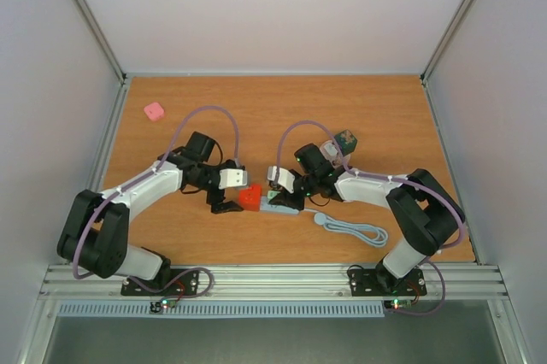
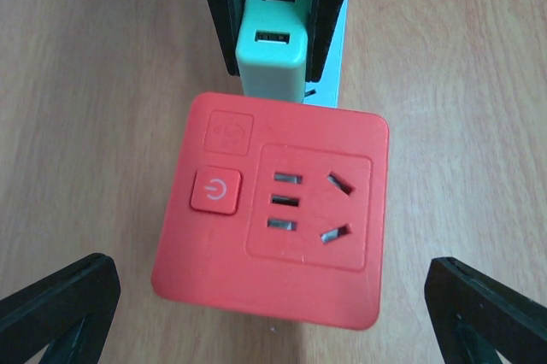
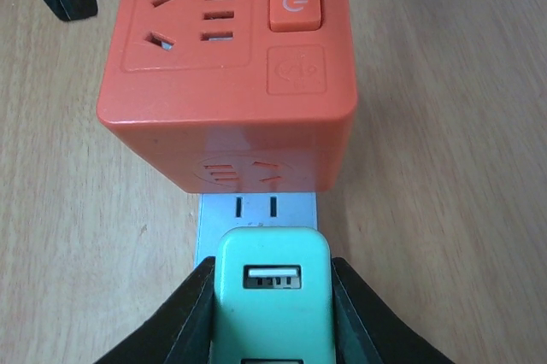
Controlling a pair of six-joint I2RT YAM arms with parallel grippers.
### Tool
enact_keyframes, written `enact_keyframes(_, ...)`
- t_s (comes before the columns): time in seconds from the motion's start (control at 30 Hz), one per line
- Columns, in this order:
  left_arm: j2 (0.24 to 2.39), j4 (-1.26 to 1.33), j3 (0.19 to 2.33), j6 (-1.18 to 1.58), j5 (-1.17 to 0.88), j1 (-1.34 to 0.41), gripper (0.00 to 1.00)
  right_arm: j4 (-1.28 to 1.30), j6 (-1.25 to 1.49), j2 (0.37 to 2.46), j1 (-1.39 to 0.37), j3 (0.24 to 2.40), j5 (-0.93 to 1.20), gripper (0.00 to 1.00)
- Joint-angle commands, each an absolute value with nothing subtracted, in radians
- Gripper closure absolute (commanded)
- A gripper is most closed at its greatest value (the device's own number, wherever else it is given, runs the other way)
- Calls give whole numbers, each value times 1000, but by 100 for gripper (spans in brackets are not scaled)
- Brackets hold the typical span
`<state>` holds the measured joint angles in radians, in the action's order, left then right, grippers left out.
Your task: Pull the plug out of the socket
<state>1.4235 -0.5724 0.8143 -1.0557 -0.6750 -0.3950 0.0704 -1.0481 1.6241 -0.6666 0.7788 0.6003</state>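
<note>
A green USB charger plug (image 3: 272, 304) sits in a pale blue power strip (image 3: 256, 208), just to the right of a red cube socket (image 3: 226, 65) at the strip's end. My right gripper (image 3: 272, 317) is shut on the green plug, one black finger (image 3: 192, 317) pressed to each side. My left gripper (image 2: 273, 317) is open, its fingertips (image 2: 60, 304) wide apart on either side of the red cube (image 2: 273, 219) and not touching it. From above, the red cube (image 1: 249, 197) lies between the left gripper (image 1: 232, 195) and the right gripper (image 1: 278, 193).
The strip's grey cable (image 1: 350, 229) coils toward the front right. A small pink block (image 1: 154, 111) lies at the back left. A dark teal cube (image 1: 345, 140) stands behind the right arm. Walls enclose the table on three sides.
</note>
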Motion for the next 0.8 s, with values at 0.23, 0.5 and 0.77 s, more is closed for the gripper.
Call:
enact_keyframes(0.23,1387,-472,745,-1075,-656,-400,9,16,-1038,1685,-730,807,594,86)
enact_keyframes(0.5,1344,-415,732,-1040,-658,-400,34,24,-1040,1693,-733,805,588,89)
enact_keyframes(0.77,1342,-439,762,-1021,-732,-400,54,35,-1025,1714,-734,822,564,93)
